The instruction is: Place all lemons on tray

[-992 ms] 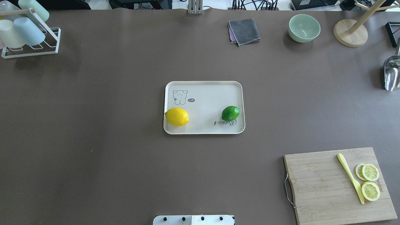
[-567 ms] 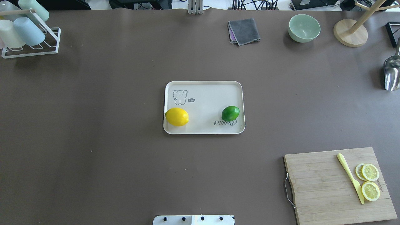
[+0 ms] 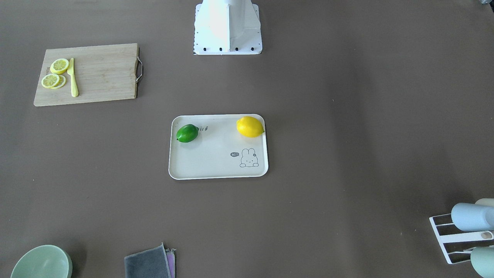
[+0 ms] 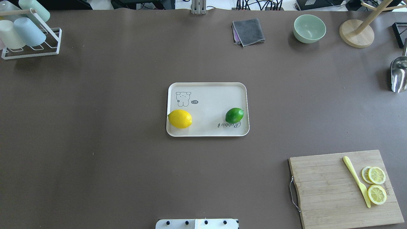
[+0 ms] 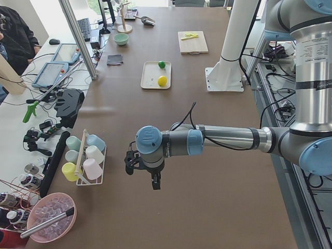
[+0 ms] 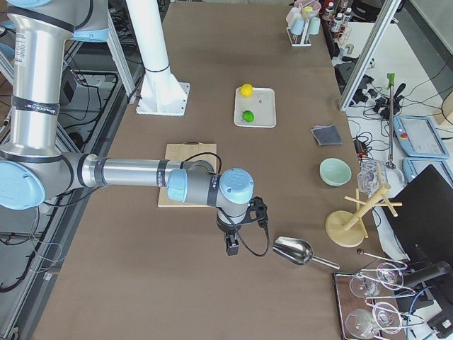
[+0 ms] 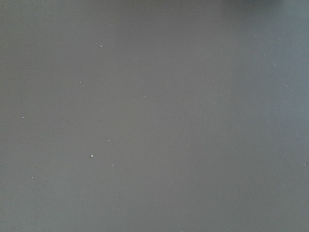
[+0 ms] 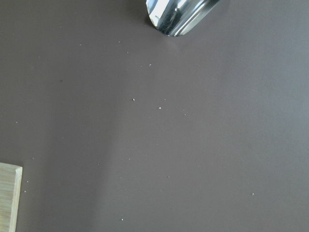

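The cream-white tray [image 4: 210, 101] lies at the table's middle. The yellow lemon [image 4: 180, 119] rests on it at its near left edge, and the green lemon [image 4: 234, 115] near its right side by the script. Both also show in the front-facing view, yellow [image 3: 250, 126] and green [image 3: 187, 133], on the tray [image 3: 216, 166]. Neither gripper shows in the overhead view. The left gripper [image 5: 154, 181] hangs above the table's left end, far from the tray. The right gripper [image 6: 230, 246] hangs above the right end near a metal scoop [image 6: 291, 251]. I cannot tell whether either is open or shut.
A wooden cutting board [image 4: 327, 190] with lemon slices [image 4: 376, 175] and a yellow knife [image 4: 356, 180] lies near right. At the back are a green bowl [image 4: 309, 28], a grey cloth [image 4: 248, 31] and a wooden stand [image 4: 356, 33]. A cup rack [image 4: 28, 35] stands far left.
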